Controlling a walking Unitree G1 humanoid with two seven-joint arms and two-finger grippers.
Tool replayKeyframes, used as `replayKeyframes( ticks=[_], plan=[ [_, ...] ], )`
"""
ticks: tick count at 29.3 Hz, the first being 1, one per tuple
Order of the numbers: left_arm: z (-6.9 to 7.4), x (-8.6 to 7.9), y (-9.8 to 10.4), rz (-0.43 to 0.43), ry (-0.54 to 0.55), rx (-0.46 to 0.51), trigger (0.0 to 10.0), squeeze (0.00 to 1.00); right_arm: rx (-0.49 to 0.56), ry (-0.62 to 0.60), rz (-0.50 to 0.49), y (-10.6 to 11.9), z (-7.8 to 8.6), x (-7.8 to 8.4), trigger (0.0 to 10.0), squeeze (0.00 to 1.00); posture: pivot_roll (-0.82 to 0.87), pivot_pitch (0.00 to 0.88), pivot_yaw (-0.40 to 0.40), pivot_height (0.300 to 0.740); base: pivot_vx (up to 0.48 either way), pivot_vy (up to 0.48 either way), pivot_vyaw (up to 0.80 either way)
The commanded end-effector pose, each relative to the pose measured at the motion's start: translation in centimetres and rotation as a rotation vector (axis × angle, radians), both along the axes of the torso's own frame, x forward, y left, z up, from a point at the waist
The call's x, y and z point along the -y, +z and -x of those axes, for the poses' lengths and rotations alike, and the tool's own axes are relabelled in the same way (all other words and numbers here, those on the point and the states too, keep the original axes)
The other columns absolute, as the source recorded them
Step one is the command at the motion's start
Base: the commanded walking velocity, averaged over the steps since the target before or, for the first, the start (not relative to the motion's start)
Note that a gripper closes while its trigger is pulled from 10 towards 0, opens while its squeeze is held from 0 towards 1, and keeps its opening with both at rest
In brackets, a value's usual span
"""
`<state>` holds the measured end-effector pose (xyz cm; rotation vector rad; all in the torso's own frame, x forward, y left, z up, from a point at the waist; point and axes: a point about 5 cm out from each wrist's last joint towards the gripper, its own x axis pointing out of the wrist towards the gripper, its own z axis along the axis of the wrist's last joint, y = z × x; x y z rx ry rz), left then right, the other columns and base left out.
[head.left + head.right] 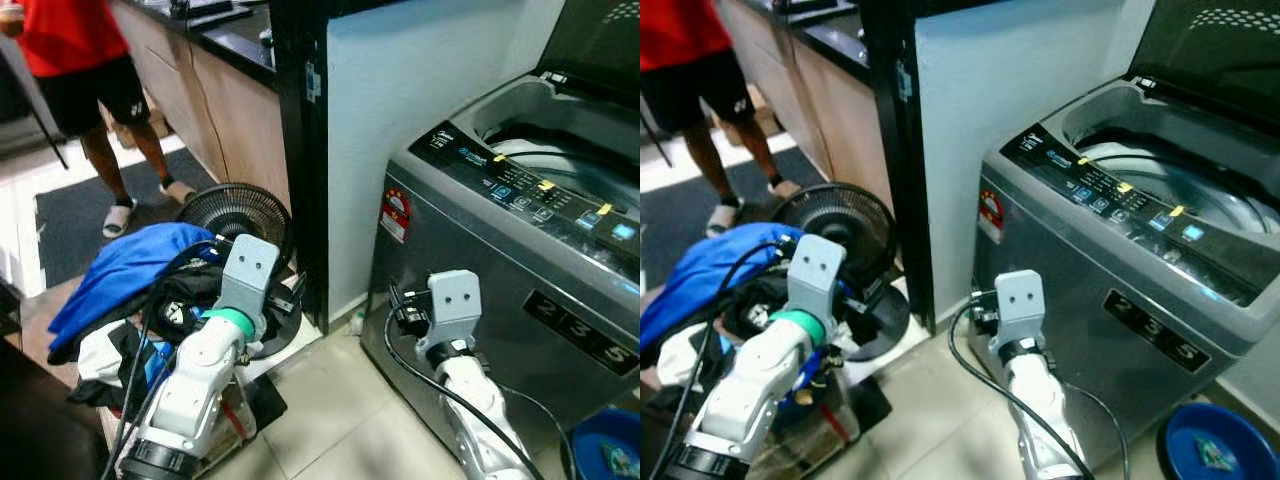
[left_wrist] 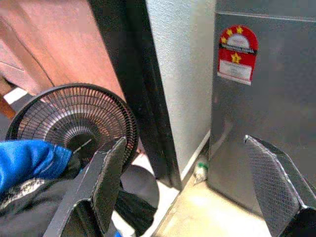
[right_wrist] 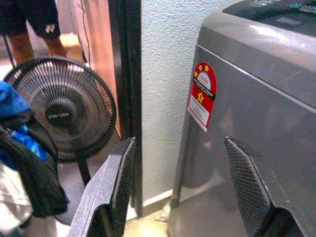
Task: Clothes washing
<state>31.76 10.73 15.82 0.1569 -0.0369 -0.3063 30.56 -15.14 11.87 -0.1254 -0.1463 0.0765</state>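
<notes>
- The left gripper (image 2: 192, 182) is held released, its two black fingers (image 2: 101, 182) spread wide with nothing between them; it is raised just beside the heap of clothes (image 1: 140, 300), pointing toward the gap between the floor fan (image 1: 238, 215) and the washing machine (image 1: 520, 260).
- The right gripper (image 3: 180, 192) is likewise spread and empty; it is held close before the grey front panel of the washer, near the red star sticker (image 3: 201, 95).
- The laundry is seen piled at the robot's left, a blue garment (image 1: 125, 270) on top of dark and white pieces; the washer's lid (image 1: 1220, 50) is raised and the drum (image 1: 1180, 180) stands exposed.
- The step in hand is judged to be picking up a garment; the left gripper should be turned back onto the pile and closed on the blue cloth, clear of the black cables.
- Room is tight: the fan grille is touched by the pile; the dark post (image 1: 300, 150) and white wall (image 1: 420, 100) close the corner; open tile is left between pile and washer; a person (image 1: 85, 80) stands well apart.
</notes>
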Motion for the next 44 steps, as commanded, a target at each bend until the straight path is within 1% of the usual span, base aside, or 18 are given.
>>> replayKeyframes(
  ticks=[1, 22, 27, 28, 30, 32, 44],
  plan=[
    [0.0, -0.7, -0.6, -0.022, 0.024, -0.012, 10.0, 0.0, 0.007, 0.014, -0.007, 0.0, -0.1, -0.5, 10.0, 0.0, 0.05, 0.0, 0.054, 0.74, 0.0, 0.0, 0.79],
    [-0.1, -0.6, -0.7, -0.034, 0.022, -0.004, 10.0, 0.0, 0.007, 0.022, -0.014, -0.4, 0.0, -0.7, 10.0, 0.0, 0.05, 0.0, 0.062, 0.74, 0.0, 0.0, 0.79],
    [-0.1, -0.6, -0.7, -0.048, 0.024, 0.009, 10.0, 0.0, 0.006, 0.03, -0.023, -0.5, 0.0, -1.0, 10.0, 0.0, 0.05, 0.0, 0.062, 0.74, 0.0, 0.0, 0.74],
    [-0.1, -0.6, -0.8, -0.07, 0.036, 0.014, 10.0, 0.0, 0.007, 0.036, -0.031, -0.4, 0.0, -1.1, 10.0, 0.0, 0.05, 0.0, 0.061, 0.74, 0.472, 0.0, 0.0],
    [-0.2, -0.7, -1.0, -0.085, 0.049, 0.018, 10.0, 0.0, 0.009, 0.046, -0.033, -0.4, 0.0, -1.3, 10.0, 0.0, 0.05, 0.0, 0.059, 0.74, 0.472, 0.0, 0.0],
    [-0.3, -0.7, -1.1, -0.086, 0.065, 0.012, 10.0, 0.0, 0.011, 0.06, -0.038, -0.3, 0.0, -1.6, 10.0, 0.0, 0.04, 0.0, 0.059, 0.74, 0.472, 0.0, 0.0],
    [-0.4, -0.4, -1.1, -0.081, 0.051, 0.019, 10.0, 0.0, 0.001, 0.07, -0.02, -0.7, 0.0, -1.7, 10.0, 0.0, 0.04, 0.0, 0.063, 0.74, 0.473, 0.0, 0.0]
  ],
)
